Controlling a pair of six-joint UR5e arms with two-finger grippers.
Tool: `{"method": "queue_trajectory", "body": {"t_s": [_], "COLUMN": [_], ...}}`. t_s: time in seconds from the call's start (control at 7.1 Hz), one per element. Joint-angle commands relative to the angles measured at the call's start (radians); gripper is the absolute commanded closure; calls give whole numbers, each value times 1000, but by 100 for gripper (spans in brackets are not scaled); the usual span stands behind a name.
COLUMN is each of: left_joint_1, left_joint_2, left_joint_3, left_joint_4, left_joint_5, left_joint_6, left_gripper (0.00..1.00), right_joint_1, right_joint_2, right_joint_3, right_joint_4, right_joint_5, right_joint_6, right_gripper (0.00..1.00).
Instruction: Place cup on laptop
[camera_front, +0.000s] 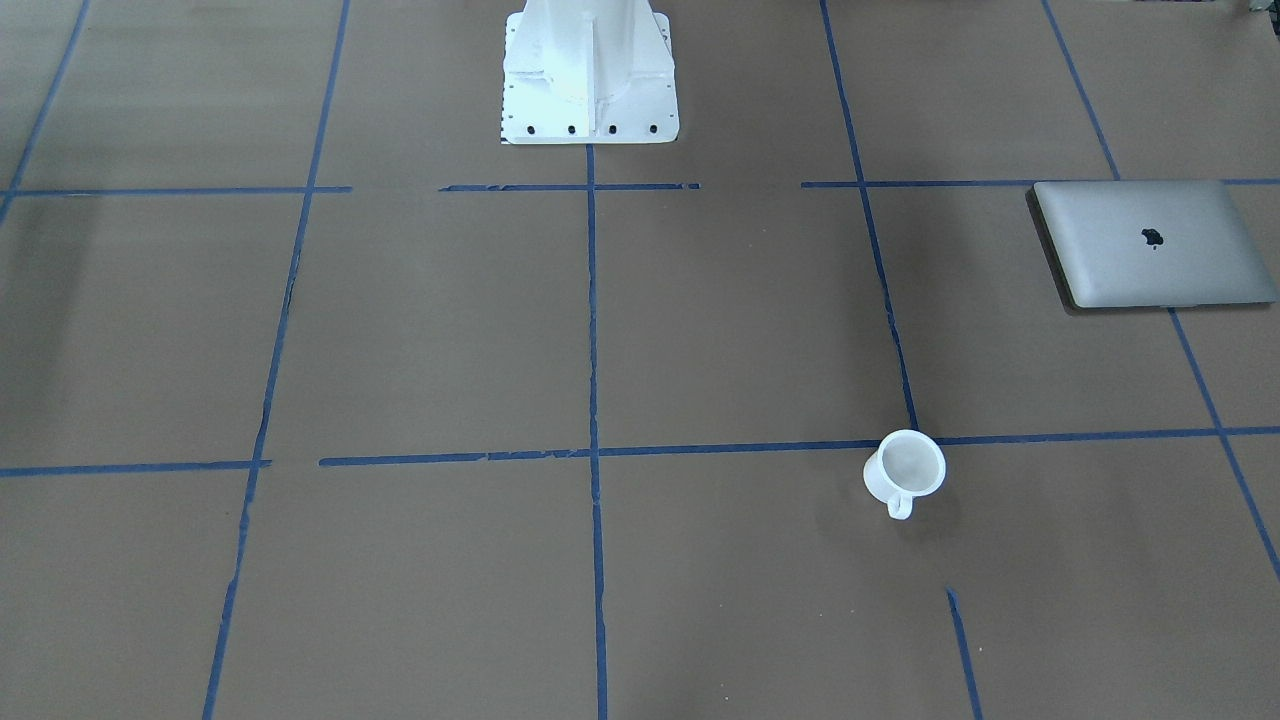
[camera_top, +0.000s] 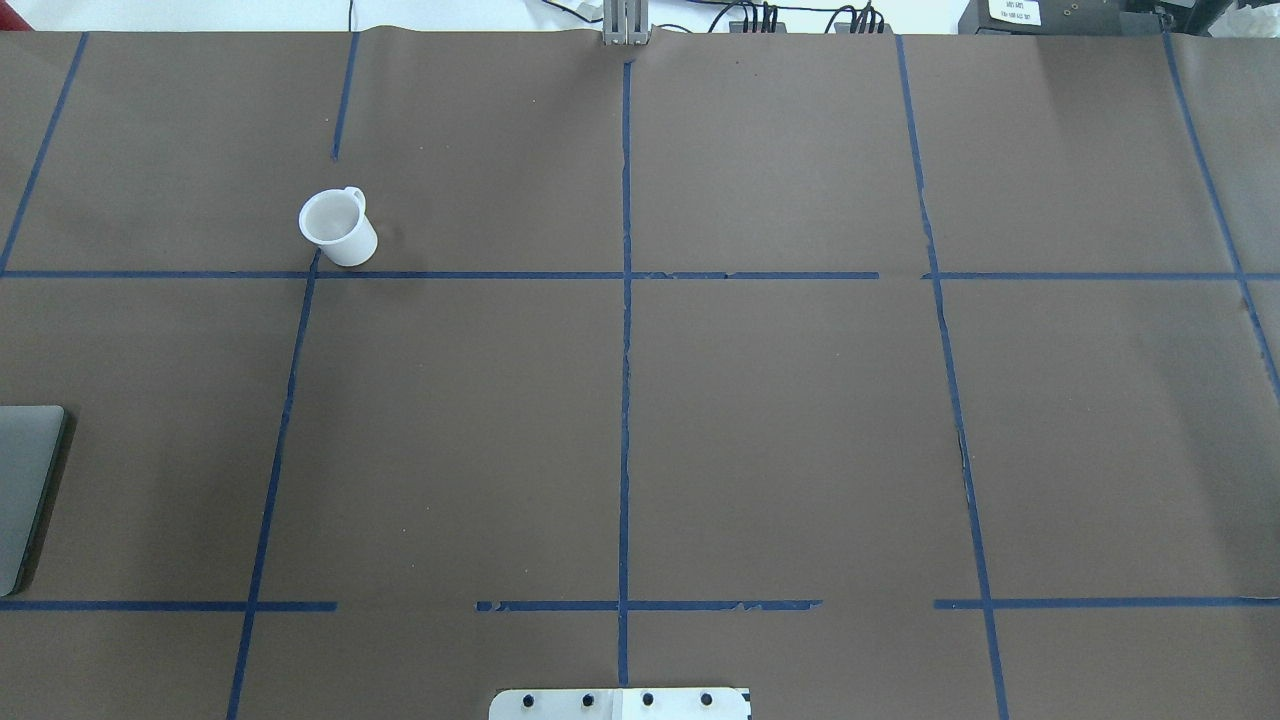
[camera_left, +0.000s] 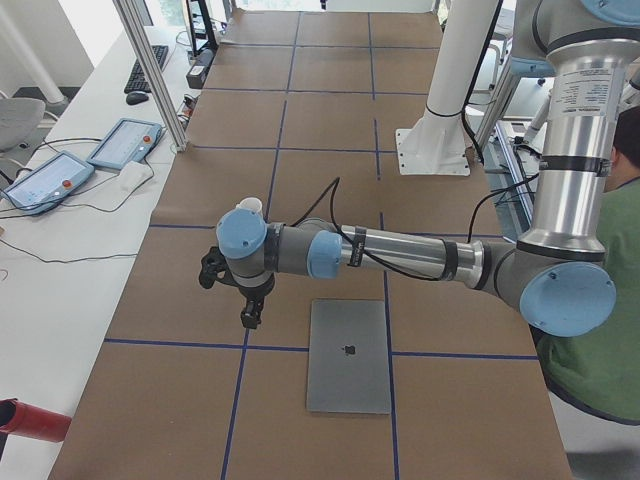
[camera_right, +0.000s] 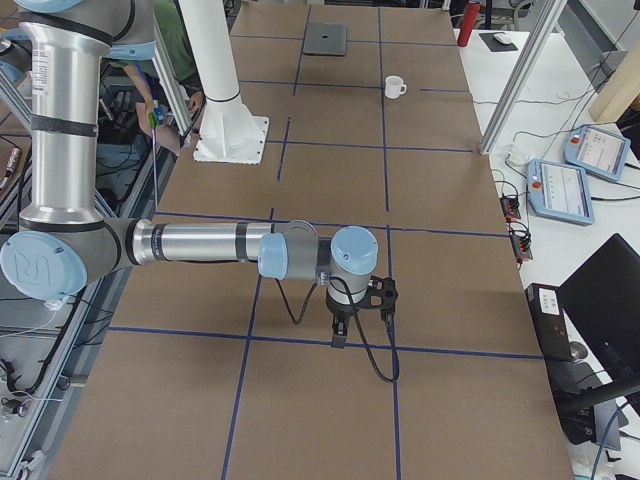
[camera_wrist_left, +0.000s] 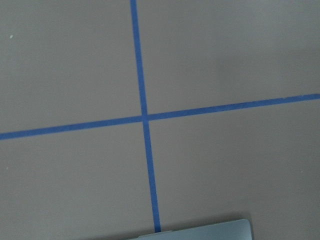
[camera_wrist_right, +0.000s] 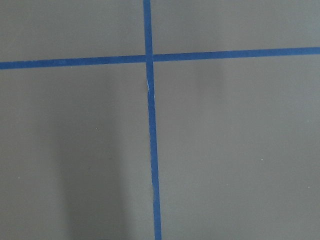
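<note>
The cup is a small white mug standing upright on the brown table, handle toward the operators' side. It also shows in the overhead view and far off in the right side view. The silver-grey laptop lies closed and flat at the table's left end, apart from the cup. My left gripper hangs above the table just beside the laptop, between it and the cup. My right gripper hangs over the other end of the table. I cannot tell whether either is open or shut.
The white robot pedestal stands at the table's back middle. Blue tape lines grid the brown paper. Teach pendants and cables lie on the side bench, beyond an aluminium frame post. A person sits behind the left arm.
</note>
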Motion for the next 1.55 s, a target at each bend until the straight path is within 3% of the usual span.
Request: {"method": "queue_trajectory", "body": {"t_s": [0.0,0.42,0.7,0.99,1.41], "left_joint_1": [100,353,379,402,475], "left_joint_2": [-144,-312,-526,-672,-690], "left_joint_3": [0,48,282,445,547], "left_joint_4": [-13,-10,-12,-13,-134], "left_joint_5": [-4,40,68,112,122], "left_joint_6": [-124,-359,-411,-411,-473], "left_gripper": [0,0,0,0,0], "right_joint_1": [0,0,0,0,0], "right_joint_2": [0,0,0,0,0], "right_joint_3": [0,0,0,0,0], "right_joint_4": [0,0,0,0,0], "right_joint_5": [0,0,0,0,0], "right_joint_6": [0,0,0,0,0], "right_gripper": [0,0,0,0,0]}}
